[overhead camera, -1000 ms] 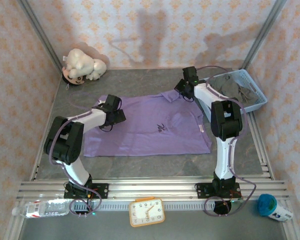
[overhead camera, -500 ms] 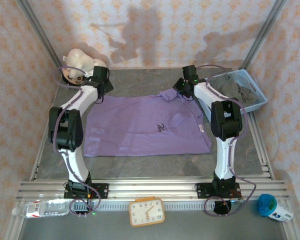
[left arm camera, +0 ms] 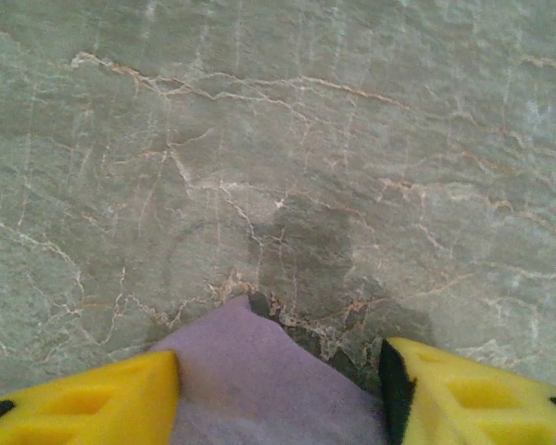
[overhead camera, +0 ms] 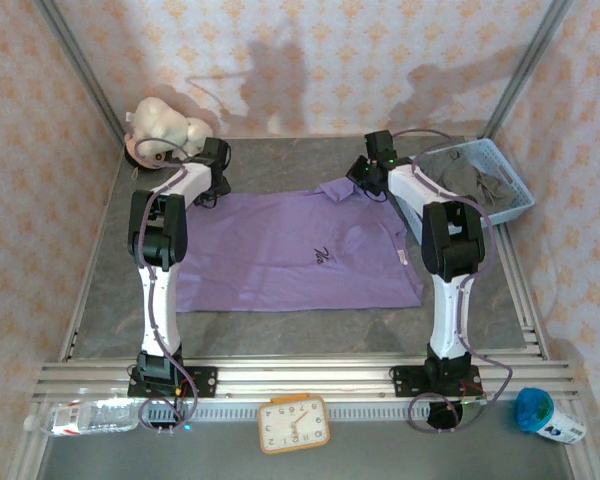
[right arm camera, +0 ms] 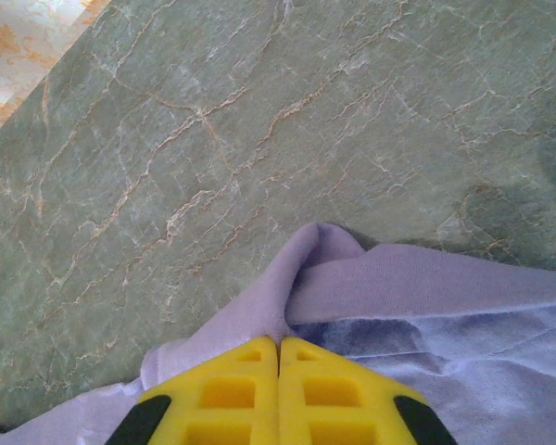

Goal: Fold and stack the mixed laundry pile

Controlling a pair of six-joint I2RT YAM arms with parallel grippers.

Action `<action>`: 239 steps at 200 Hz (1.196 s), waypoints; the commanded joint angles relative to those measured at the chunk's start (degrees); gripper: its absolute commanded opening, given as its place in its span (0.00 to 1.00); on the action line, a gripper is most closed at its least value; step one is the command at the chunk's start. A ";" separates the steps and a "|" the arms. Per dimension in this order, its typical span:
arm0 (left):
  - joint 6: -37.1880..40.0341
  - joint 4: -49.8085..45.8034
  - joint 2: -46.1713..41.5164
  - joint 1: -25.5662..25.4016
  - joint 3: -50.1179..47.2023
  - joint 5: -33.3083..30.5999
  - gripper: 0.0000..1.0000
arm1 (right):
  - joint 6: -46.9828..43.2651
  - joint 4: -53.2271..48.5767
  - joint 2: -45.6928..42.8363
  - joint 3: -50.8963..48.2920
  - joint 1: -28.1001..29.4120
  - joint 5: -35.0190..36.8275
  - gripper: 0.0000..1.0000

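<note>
Since a second ago the left arm has swung from the lilac shirt's (overhead camera: 290, 250) left side out to its far-left corner, just beside the plush toy (overhead camera: 160, 125). The left gripper (left arm camera: 278, 371) stands with fingers apart, that corner lying between them, apparently lined up for a bite. The right gripper (right arm camera: 278, 345) is clamped on a raised fold by the collar, probably to hold the far edge. The shirt lies spread mid-table; the dark shirt (overhead camera: 477, 185) sits in the basket (overhead camera: 515, 205), far right.
</note>
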 commanded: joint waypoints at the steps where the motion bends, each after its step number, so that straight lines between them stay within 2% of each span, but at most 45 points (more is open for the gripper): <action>1: 0.31 -2.73 1.50 0.78 1.57 0.99 0.24 | -1.21 -1.52 -2.16 0.79 0.18 0.86 0.00; 13: 0.71 -2.62 0.70 0.81 1.44 1.09 0.07 | -1.37 -2.03 -2.33 1.49 0.17 0.87 0.00; 22: 1.11 -2.54 -0.29 0.90 1.08 1.00 0.00 | -1.57 -2.33 -2.73 1.93 0.17 0.86 0.00; 56: 3.78 -2.07 -7.93 0.92 -2.45 -0.65 0.00 | -1.55 -3.80 -7.12 1.16 0.17 1.25 0.00; 93: 5.83 2.18 -22.30 0.88 -15.02 -2.77 0.00 | -0.68 -4.40 -15.97 -5.37 0.17 1.41 0.00; 131: 5.54 4.95 -35.05 0.72 -28.56 -2.94 0.02 | 1.47 -5.85 -28.20 -18.07 0.34 1.42 0.00; 161: 2.83 5.45 -41.65 0.57 -38.59 -3.54 0.06 | 4.41 -8.99 -38.68 -29.83 3.22 2.83 0.00; 169: 2.22 5.35 -43.54 0.56 -41.23 -3.78 0.08 | 4.92 -11.08 -41.32 -32.52 4.20 4.01 0.00; 177: 1.73 5.18 -45.50 0.52 -43.96 -3.88 0.16 | 5.44 -12.55 -44.17 -35.08 5.01 4.65 0.02; 182: 1.40 5.06 -46.84 0.57 -45.53 -3.84 0.29 | 5.77 -13.38 -45.88 -36.78 5.34 4.79 0.05; 188: 1.08 4.69 -48.53 0.59 -47.34 -3.87 0.55 | 6.30 -14.33 -47.85 -38.44 5.55 5.09 0.10; 192: 0.53 4.25 -49.64 0.53 -48.42 -4.00 0.62 | 6.60 -14.74 -49.27 -39.48 5.62 5.36 0.12; 203: -0.29 3.86 -52.99 0.52 -51.05 -3.28 0.63 | 6.49 -15.16 -53.18 -42.12 5.58 7.20 0.19; 219: -2.11 4.32 -57.83 0.52 -53.93 -3.41 0.65 | 6.42 -14.38 -57.53 -45.04 5.44 12.96 0.37; 225: -2.42 4.91 -59.16 0.44 -54.54 -3.80 0.70 | 6.10 -13.55 -57.97 -45.51 5.36 13.88 0.38; 239: -2.93 6.96 -60.98 0.44 -55.29 -3.47 0.70 | 4.15 -9.67 -56.45 -45.83 5.10 15.12 0.39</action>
